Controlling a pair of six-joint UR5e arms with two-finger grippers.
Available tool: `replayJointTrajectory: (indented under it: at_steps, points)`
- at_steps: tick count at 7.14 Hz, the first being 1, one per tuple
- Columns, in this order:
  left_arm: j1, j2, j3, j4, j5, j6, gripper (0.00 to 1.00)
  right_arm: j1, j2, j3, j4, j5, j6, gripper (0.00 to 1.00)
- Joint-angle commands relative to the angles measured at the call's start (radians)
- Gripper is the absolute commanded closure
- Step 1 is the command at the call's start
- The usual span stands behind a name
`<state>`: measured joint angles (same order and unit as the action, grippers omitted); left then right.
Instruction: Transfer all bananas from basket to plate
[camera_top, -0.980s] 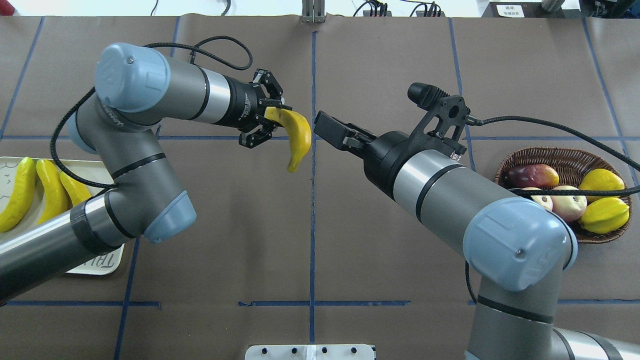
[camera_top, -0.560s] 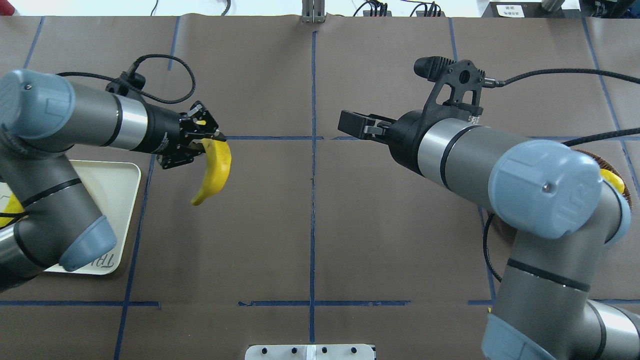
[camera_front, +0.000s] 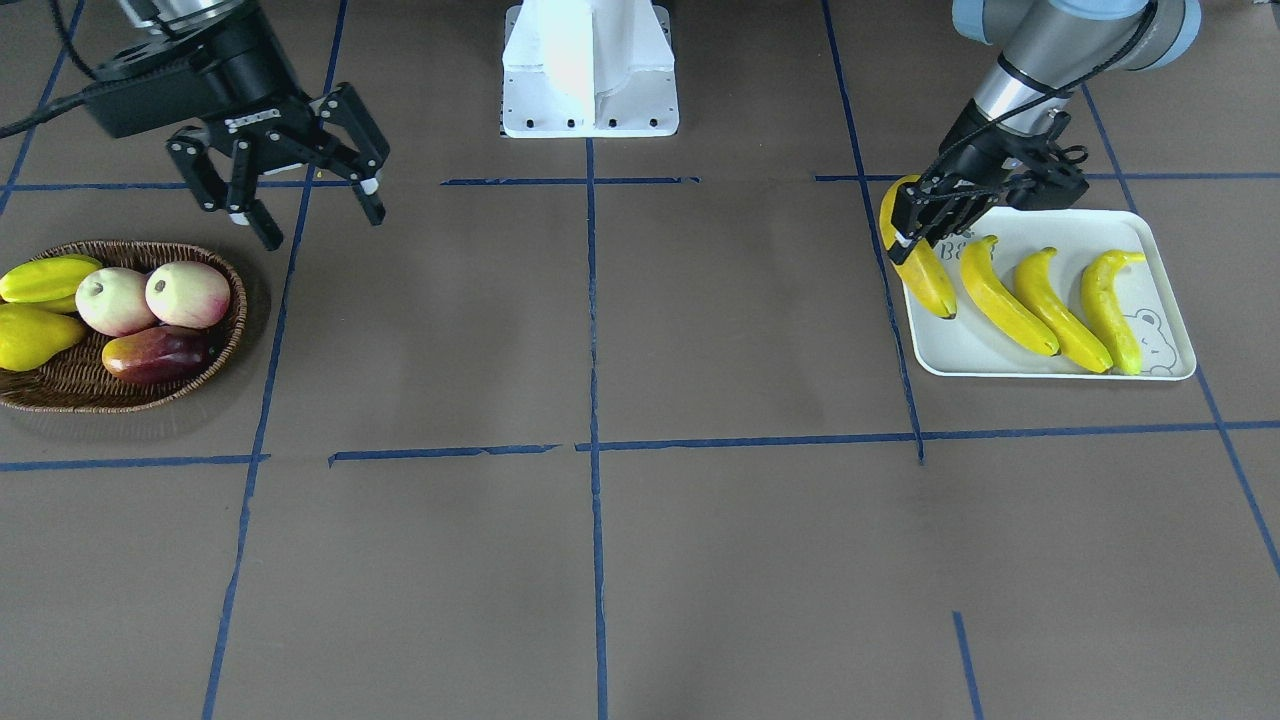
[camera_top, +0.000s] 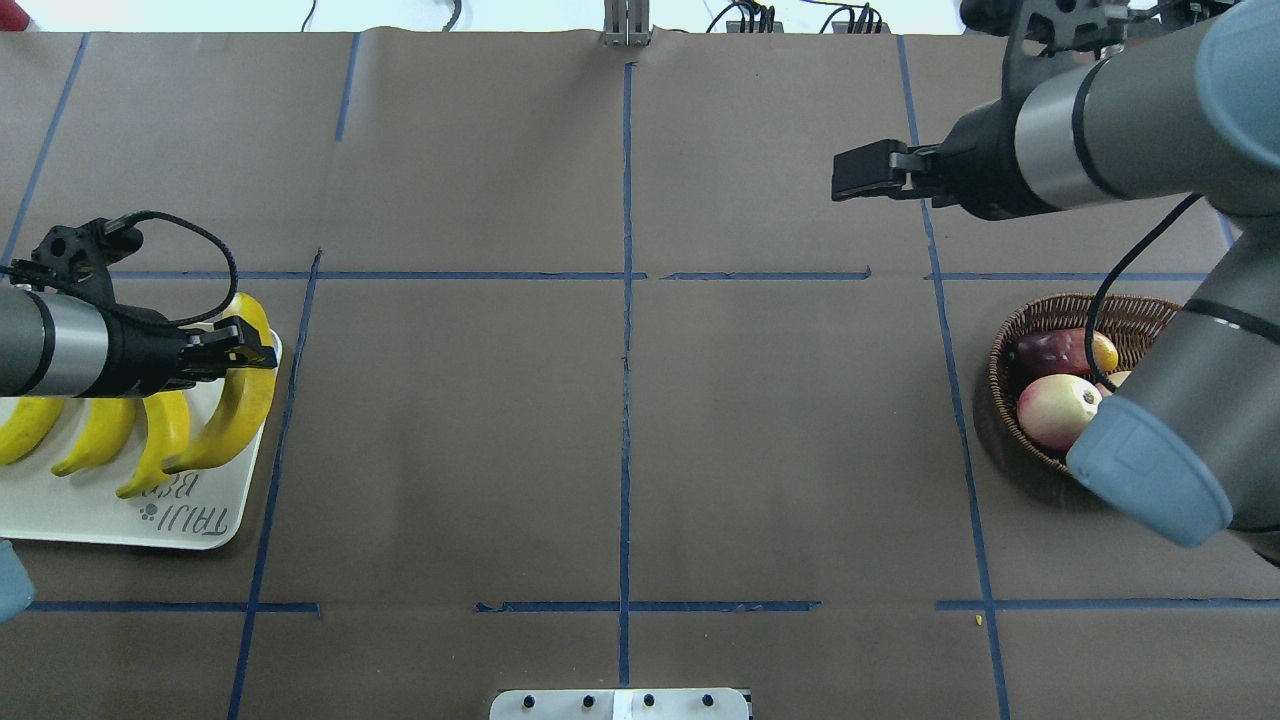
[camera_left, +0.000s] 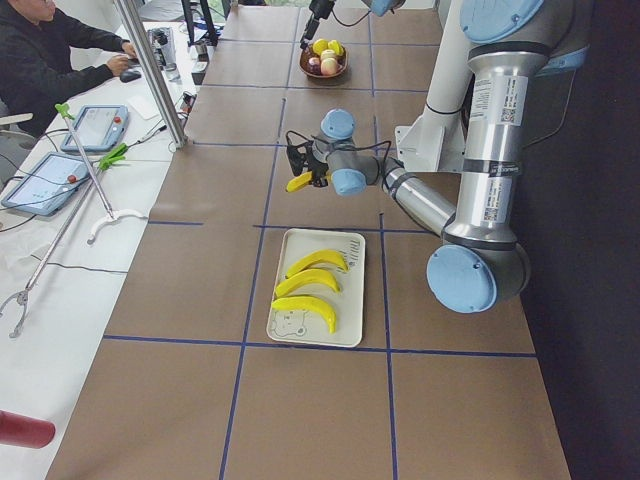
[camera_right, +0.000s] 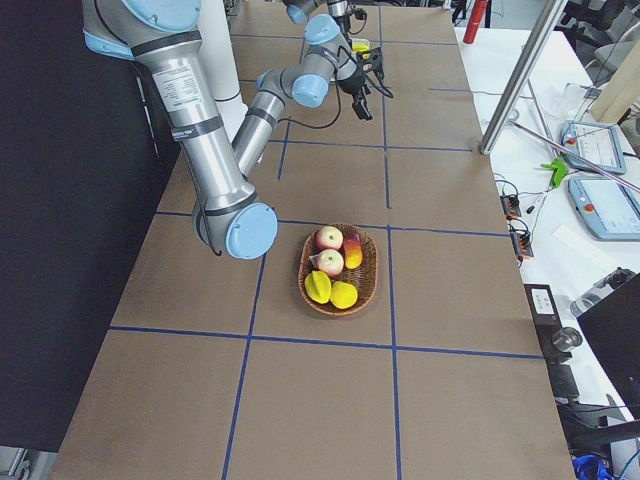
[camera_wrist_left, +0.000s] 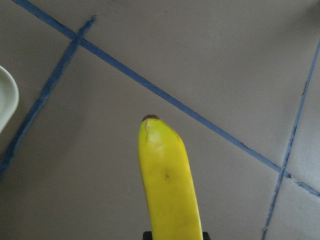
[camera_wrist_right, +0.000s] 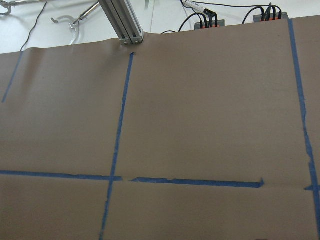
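My left gripper (camera_front: 935, 215) is shut on a yellow banana (camera_front: 925, 275) and holds it over the inner edge of the white plate (camera_front: 960, 348); whether the banana's lower tip touches the plate I cannot tell. In the overhead view the left gripper (camera_top: 245, 352), the held banana (camera_top: 235, 405) and the plate (camera_top: 120, 525) are at the far left. Three more bananas (camera_front: 1060, 310) lie side by side on the plate. The left wrist view shows the held banana (camera_wrist_left: 170, 185). My right gripper (camera_front: 322, 225) is open and empty, above the table beside the wicker basket (camera_front: 130, 392).
The basket (camera_top: 1040, 320) holds a star fruit (camera_front: 45, 278), a yellow pear-shaped fruit (camera_front: 30, 338), two apples (camera_front: 150, 295) and a dark red mango (camera_front: 150, 355); no banana shows in it. The robot's white base (camera_front: 590, 70) stands at the table's near edge.
My left arm has carried the banana from the table's middle leftward to the plate's edge. My right arm has drawn back to the far right, empty.
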<state>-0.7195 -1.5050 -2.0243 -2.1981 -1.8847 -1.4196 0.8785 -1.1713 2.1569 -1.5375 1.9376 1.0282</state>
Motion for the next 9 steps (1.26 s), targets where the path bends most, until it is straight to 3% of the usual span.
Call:
replayJointTrajectory:
  at_steps: [1,3,4,5,9]
  points:
    - [0.006,0.061,0.021,-0.002,0.024,0.088,1.00,0.118,-0.007,-0.029,-0.084,0.139,-0.140,0.00]
    - [0.018,0.057,0.048,-0.002,0.025,0.087,1.00,0.122,-0.008,-0.039,-0.084,0.139,-0.140,0.00]
    - [0.021,0.057,0.068,-0.006,0.024,0.088,0.93,0.122,-0.010,-0.040,-0.084,0.141,-0.140,0.00]
    - [0.025,0.049,0.097,-0.029,0.024,0.085,0.01,0.123,-0.010,-0.040,-0.084,0.141,-0.140,0.00]
    - [0.023,0.060,0.148,-0.184,0.024,0.090,0.00,0.145,-0.019,-0.042,-0.089,0.150,-0.148,0.00]
